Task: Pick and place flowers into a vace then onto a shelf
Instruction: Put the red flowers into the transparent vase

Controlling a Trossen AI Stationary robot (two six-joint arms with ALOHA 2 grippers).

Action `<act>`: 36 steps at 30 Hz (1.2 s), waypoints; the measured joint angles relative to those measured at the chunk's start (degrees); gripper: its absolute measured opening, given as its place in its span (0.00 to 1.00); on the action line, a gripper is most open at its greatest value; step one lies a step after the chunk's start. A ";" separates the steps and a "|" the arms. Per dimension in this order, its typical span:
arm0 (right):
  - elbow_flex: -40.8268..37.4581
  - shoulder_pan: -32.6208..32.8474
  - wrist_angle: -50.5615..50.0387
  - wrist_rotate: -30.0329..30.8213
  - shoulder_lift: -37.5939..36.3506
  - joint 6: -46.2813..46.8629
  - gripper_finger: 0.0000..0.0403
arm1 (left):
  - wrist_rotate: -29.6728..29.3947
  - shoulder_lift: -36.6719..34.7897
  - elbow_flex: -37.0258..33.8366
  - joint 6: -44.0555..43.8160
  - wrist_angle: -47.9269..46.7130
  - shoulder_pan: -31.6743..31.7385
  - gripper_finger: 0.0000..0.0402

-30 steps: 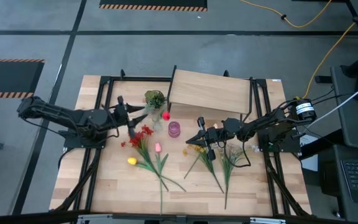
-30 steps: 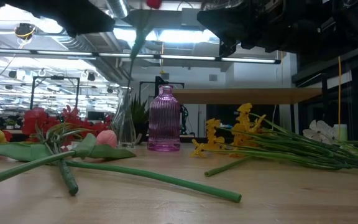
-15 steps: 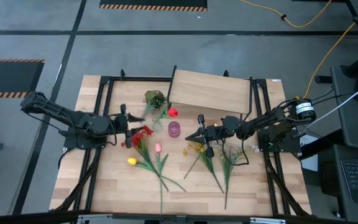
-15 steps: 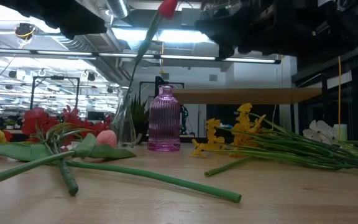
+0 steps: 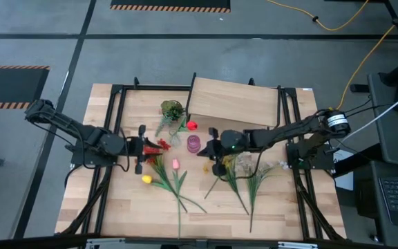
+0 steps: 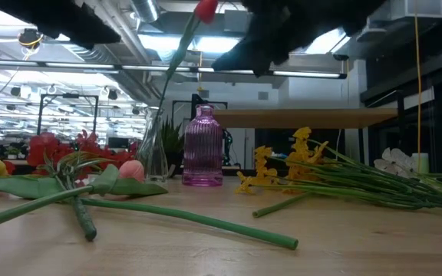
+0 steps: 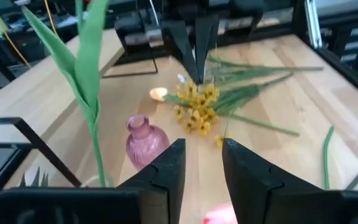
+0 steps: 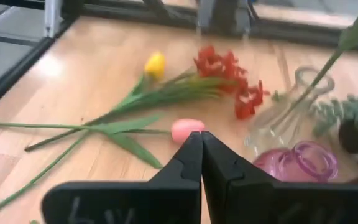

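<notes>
A red-blossomed flower stands with its stem in a clear glass vase and leans toward the table's right. Beside it stands a pink ribbed vase. Red, pink and yellow flowers lie on the table in front of my left gripper, which is open and holds nothing. Yellow-blossomed stems and white ones lie under my right gripper, which is shut and hovers just right of the pink vase. The wooden shelf stands behind the vases.
A short green leafy bunch stands at the shelf's left corner, behind the clear vase. Black frame rails run along both sides of the table. Bare tabletop lies toward the near edge, crossed by long stems.
My left gripper has drawn back from the clear vase toward the table's near-left. The red flower has stayed in the vase, its blossom tipped farther right. My right gripper has moved left, toward the pink vase.
</notes>
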 joint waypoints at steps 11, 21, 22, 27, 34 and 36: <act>14.88 10.18 -9.78 14.17 9.47 3.73 0.00 | 5.71 1.96 0.00 2.40 -0.30 0.00 0.17; 30.27 14.62 -19.21 13.99 19.03 9.15 0.00 | 9.44 2.09 0.00 4.59 -0.17 0.00 0.06; 31.00 14.96 -19.28 13.97 19.69 9.38 0.00 | 9.50 2.09 0.00 5.28 -0.22 0.00 0.05; 31.74 16.06 -19.51 14.00 21.31 17.98 0.01 | 13.07 2.09 0.00 5.99 -0.32 0.00 0.01; 31.81 17.54 -17.12 14.78 24.20 27.43 0.01 | 16.67 2.06 0.00 6.03 -1.11 0.00 0.00; 31.81 17.67 -16.19 15.04 25.25 28.56 0.01 | 16.63 2.04 0.00 6.03 -1.90 0.00 0.01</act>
